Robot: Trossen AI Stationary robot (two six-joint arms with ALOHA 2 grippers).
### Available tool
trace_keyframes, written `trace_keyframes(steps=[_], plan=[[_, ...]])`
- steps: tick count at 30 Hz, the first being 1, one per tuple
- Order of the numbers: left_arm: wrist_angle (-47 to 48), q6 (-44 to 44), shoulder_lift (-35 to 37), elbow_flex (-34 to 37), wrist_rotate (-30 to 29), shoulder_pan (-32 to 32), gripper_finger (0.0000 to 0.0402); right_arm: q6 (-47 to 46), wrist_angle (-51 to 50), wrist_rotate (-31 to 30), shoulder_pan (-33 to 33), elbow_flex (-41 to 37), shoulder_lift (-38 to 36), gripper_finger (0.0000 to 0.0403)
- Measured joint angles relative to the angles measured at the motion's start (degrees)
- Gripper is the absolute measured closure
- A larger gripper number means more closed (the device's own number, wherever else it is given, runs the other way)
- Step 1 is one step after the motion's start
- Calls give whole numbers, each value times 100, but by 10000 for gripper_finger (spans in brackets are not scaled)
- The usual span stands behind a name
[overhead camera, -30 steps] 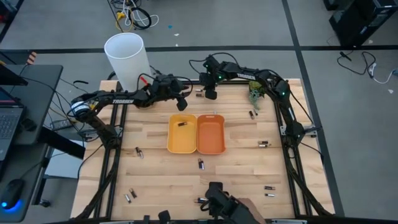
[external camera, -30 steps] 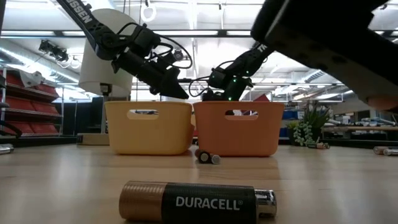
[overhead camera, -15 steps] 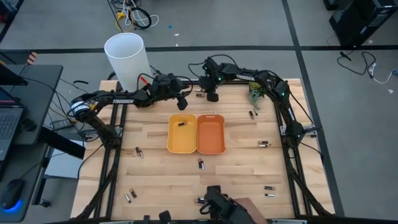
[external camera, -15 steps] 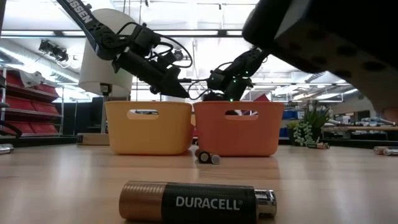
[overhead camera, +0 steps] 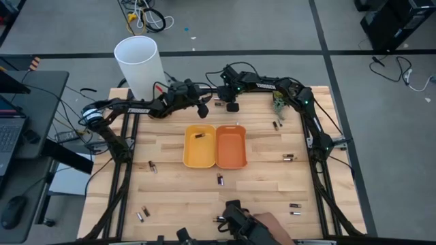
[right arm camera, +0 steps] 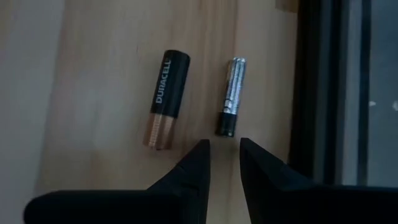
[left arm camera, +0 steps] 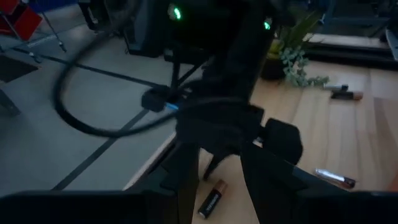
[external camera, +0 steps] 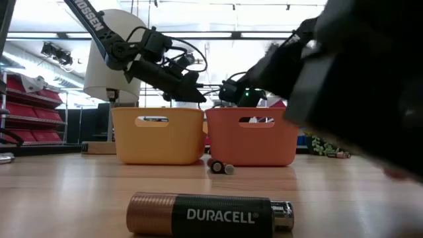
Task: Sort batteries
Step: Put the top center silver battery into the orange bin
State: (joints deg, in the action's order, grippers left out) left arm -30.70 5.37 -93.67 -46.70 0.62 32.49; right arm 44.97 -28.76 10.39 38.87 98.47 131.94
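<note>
Right hand (right arm camera: 222, 163) up at 12 o'clock on the bench (overhead camera: 177, 184), fingers nearly shut, empty, just short of a silver battery (right arm camera: 230, 96). Duracell battery (right arm camera: 165, 99) lying right beside it. Left hand (overhead camera: 201, 111) hovering close by at 11, can't tell how open.

Bright even overhead light, left wrist view dim, low view foreground blurred

Dark cabled arms, green lights

overhead straight down, low level across table (external camera: 79, 192), wrists close-up
</note>
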Motion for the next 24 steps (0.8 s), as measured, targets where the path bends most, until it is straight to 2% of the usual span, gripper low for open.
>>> trace_keyframes(steps=[9,15,24], plan=[[-116,-354,-597,0,-80,0,266,-122,162,18,20,88,72,327],[-166,-436,-701,0,-79,2,266,-36,174,55,20,88,82,330],[-494,-420,-690,0,-76,7,266,27,133,191,46,92,96,364]])
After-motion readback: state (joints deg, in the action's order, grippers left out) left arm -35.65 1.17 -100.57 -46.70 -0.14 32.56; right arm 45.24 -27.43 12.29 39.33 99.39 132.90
